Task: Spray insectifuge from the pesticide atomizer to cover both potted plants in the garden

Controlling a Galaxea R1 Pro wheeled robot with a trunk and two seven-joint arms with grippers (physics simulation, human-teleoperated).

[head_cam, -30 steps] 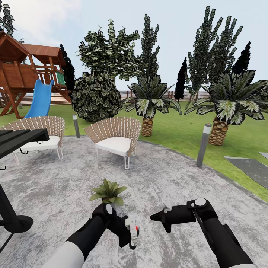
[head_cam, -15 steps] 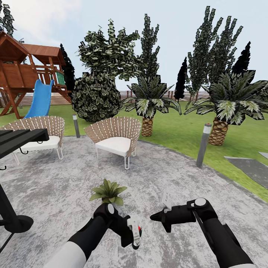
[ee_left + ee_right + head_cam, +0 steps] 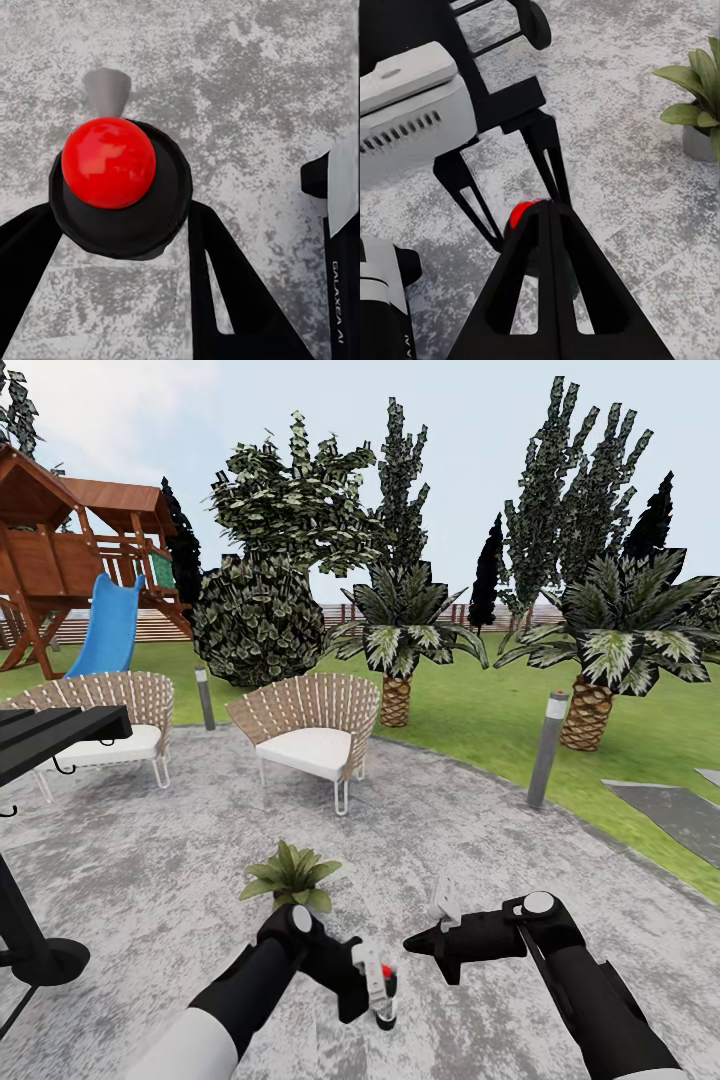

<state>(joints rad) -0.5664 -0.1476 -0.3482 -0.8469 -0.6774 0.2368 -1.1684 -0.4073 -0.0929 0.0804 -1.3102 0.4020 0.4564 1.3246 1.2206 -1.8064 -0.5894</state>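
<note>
Pesticide atomizer [image 3: 378, 982] sits clamped in the left claw [image 3: 372, 990], low over the round grey patio [image 3: 150, 880], red nozzle spot [image 3: 109, 162] facing the wrist camera; right claw [image 3: 420, 940] just beside it, fingers pressed together, empty; light-green potted plant [image 3: 291, 876] stands on the patio just beyond the left arm; wicker chairs [image 3: 305, 735] sit near the patio's far edge.

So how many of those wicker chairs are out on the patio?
2. One wicker chair stands near the patio's middle back edge; the other is at the left, partly behind a black stand. More could be out of frame.
</note>
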